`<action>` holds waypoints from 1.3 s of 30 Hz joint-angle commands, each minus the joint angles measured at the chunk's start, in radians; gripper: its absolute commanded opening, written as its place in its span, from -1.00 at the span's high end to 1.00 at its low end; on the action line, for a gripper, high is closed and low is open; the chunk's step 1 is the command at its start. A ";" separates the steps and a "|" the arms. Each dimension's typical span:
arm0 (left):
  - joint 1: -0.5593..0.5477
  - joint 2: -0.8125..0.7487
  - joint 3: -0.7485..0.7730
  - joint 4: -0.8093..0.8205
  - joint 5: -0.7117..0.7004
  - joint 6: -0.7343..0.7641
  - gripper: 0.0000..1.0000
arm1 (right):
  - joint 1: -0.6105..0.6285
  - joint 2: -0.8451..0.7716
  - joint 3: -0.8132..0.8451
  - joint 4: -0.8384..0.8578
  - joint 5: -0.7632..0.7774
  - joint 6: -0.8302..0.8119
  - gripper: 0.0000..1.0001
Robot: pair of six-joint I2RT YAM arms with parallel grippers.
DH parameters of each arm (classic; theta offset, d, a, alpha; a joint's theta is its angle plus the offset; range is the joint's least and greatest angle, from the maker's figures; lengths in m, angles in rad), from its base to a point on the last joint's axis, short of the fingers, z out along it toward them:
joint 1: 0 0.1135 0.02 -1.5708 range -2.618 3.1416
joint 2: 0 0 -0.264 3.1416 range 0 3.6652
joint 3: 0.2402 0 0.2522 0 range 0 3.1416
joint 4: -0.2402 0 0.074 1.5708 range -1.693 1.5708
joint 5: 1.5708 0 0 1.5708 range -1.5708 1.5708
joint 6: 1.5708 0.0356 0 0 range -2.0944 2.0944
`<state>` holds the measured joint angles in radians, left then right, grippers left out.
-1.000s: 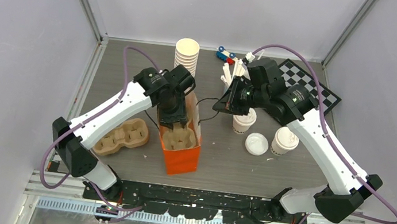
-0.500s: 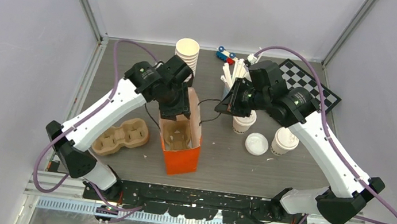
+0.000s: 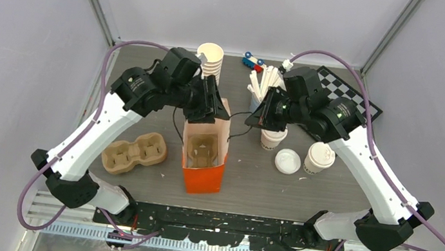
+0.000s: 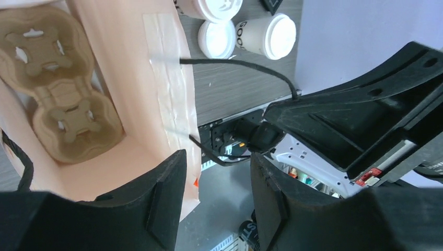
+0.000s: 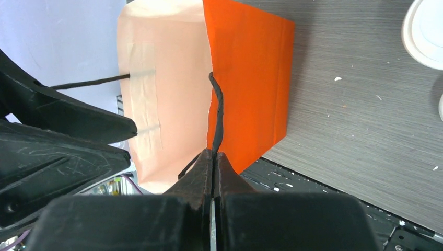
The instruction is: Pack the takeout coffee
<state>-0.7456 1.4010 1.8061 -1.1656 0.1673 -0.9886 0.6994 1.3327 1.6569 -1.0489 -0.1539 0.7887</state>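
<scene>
Two takeout coffee cups with white lids stand right of the bag, one [image 3: 272, 137] close to it and one [image 3: 319, 158] farther right, with a loose lid [image 3: 287, 160] between them. The left wrist view also shows them [image 4: 269, 35]. The orange paper bag [image 3: 204, 174] stands open in the middle, a cardboard cup tray [image 3: 202, 147] at its bottom. My left gripper [image 3: 212, 106] hovers over the bag's back rim, open, nothing between its fingers [image 4: 217, 162]. My right gripper [image 5: 213, 154] is shut on the bag's black cord handle [image 5: 217, 112], pulling it right.
A second cardboard tray [image 3: 135, 153] lies left of the bag. At the back stand a stack of lidless cream cups [image 3: 209, 62], a light-blue cup of white sticks [image 3: 263, 85], a toy car [image 3: 253, 62] and a checkerboard [image 3: 347, 96].
My left gripper has risen out of the bag and drawn back over its rear rim, its jaws a little wider. The right gripper keeps hold of the handle, barely moved.
</scene>
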 commanded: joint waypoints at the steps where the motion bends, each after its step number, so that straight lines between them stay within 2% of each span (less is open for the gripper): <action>1: 0.014 -0.039 0.043 0.120 0.012 -0.005 0.00 | 0.005 -0.041 0.067 -0.057 0.020 0.000 0.99; 6: 0.083 -0.046 0.109 0.104 0.007 0.027 -0.01 | 0.005 -0.043 0.087 -0.079 0.013 -0.003 0.99; 11: 0.159 -0.042 0.208 -0.071 -0.086 0.123 -0.08 | 0.006 -0.039 0.107 -0.083 -0.007 -0.013 1.00; 12: 0.169 -0.040 0.224 -0.109 -0.110 0.145 -0.12 | 0.005 -0.037 0.109 -0.083 -0.010 -0.017 0.99; 14: 0.178 -0.042 0.244 -0.165 -0.195 0.187 -0.35 | 0.006 -0.034 0.112 -0.082 -0.014 -0.027 0.99; 16: 0.178 -0.041 0.242 -0.193 -0.241 0.240 -0.41 | 0.004 -0.031 0.115 -0.079 -0.020 -0.034 0.99; 22: 0.179 -0.002 0.218 -0.193 -0.189 0.352 -0.42 | 0.004 -0.034 0.092 -0.080 -0.037 -0.039 0.99; 26: 0.191 -0.001 0.170 -0.194 -0.179 0.361 -0.18 | 0.004 -0.046 0.063 -0.085 -0.021 -0.050 0.99; 29: 0.253 -0.023 0.110 -0.189 -0.128 0.358 0.02 | 0.003 -0.066 0.037 -0.094 0.000 -0.065 0.99; 30: 0.283 -0.033 0.081 -0.172 -0.090 0.352 0.13 | 0.003 -0.072 0.027 -0.097 0.006 -0.071 0.99; 34: 0.374 -0.098 -0.070 -0.050 0.060 0.302 0.86 | 0.003 -0.094 -0.019 -0.095 0.000 -0.085 0.99; 35: 0.385 -0.113 -0.106 -0.014 0.085 0.286 0.99 | 0.001 -0.098 -0.035 -0.085 -0.010 -0.090 0.99; 39: 0.415 -0.154 -0.231 0.109 0.210 0.204 1.00 | -0.003 -0.125 -0.103 -0.021 -0.021 -0.098 1.00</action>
<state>-0.3534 1.3128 1.6516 -1.2320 0.1913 -0.7071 0.6991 1.2434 1.6005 -1.1320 -0.1596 0.7238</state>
